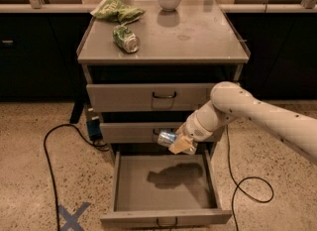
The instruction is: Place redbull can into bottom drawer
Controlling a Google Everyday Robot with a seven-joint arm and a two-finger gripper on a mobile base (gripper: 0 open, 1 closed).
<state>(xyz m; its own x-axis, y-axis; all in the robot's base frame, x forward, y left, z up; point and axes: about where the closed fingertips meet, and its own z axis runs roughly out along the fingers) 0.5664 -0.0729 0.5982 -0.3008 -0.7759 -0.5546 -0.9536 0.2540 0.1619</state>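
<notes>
Slim silver-blue metal redbull can tipped sideways, apparently pinched in end effector, above pulled-out deep grey metal bottom drawer

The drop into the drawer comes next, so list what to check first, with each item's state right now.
1. Bottom drawer pulled open: ok.
2. Drawer floor free of other things: ok, only the arm's shadow lies on it.
3. Redbull can held in the claw: ok, the claw is shut on it.
4. Can over the drawer opening: ok, it hangs in front of the middle drawer and its shadow falls on the drawer floor.
5. Right can taken: ok, the green can lies on the cabinet top.
6. Can upright: not ok, it lies roughly sideways in the claw.
</notes>
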